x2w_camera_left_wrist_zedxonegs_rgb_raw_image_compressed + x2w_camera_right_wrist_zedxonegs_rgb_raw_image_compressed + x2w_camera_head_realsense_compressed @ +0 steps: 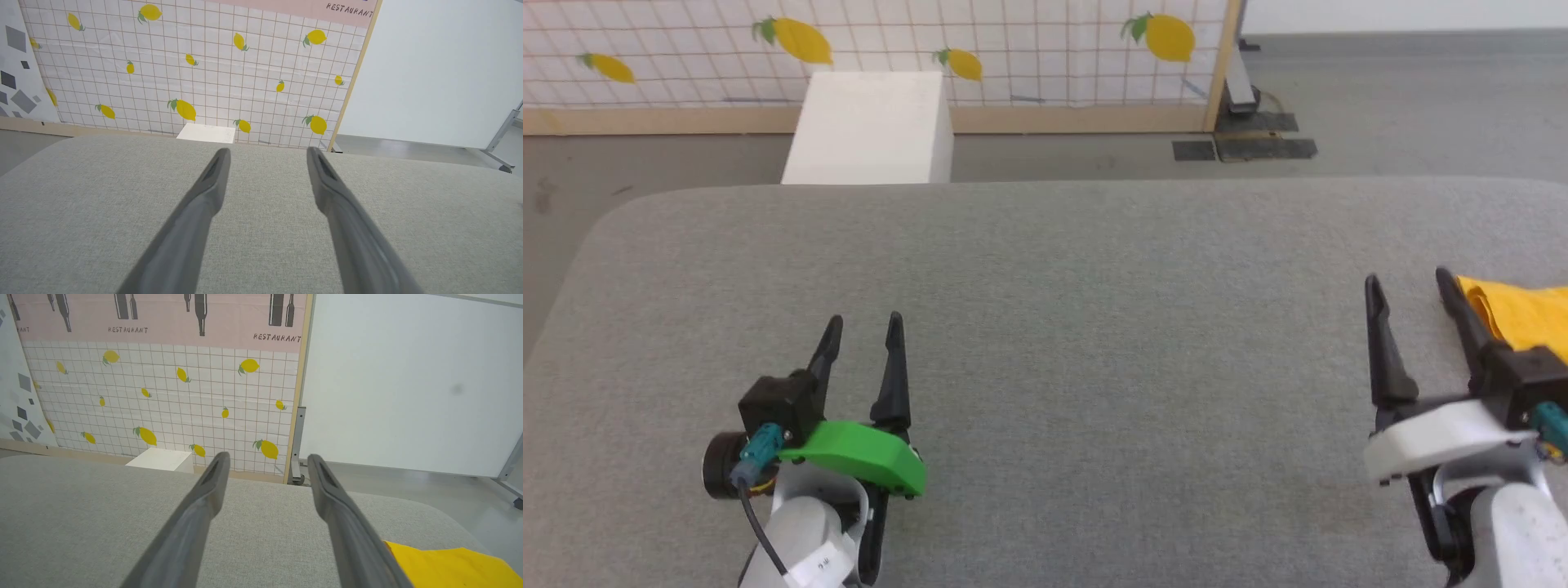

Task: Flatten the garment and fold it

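While the left gripper (866, 320) and right gripper (1408, 279) spread long, tapered dark fingers above the rounded, grey woven table (1045, 269), the smooth mustard-yellow garment (1523, 314) lies just beside the right gripper.

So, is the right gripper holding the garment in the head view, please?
No, the right gripper stands open and empty; the garment lies beside it, outside the gap.

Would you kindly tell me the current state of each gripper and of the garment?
left gripper: open, holding nothing, above the grey table.
right gripper: open, holding nothing.
garment: lying on the table beside the right gripper, not grasped; it runs past the picture's edge, so whether it is flat cannot be told.
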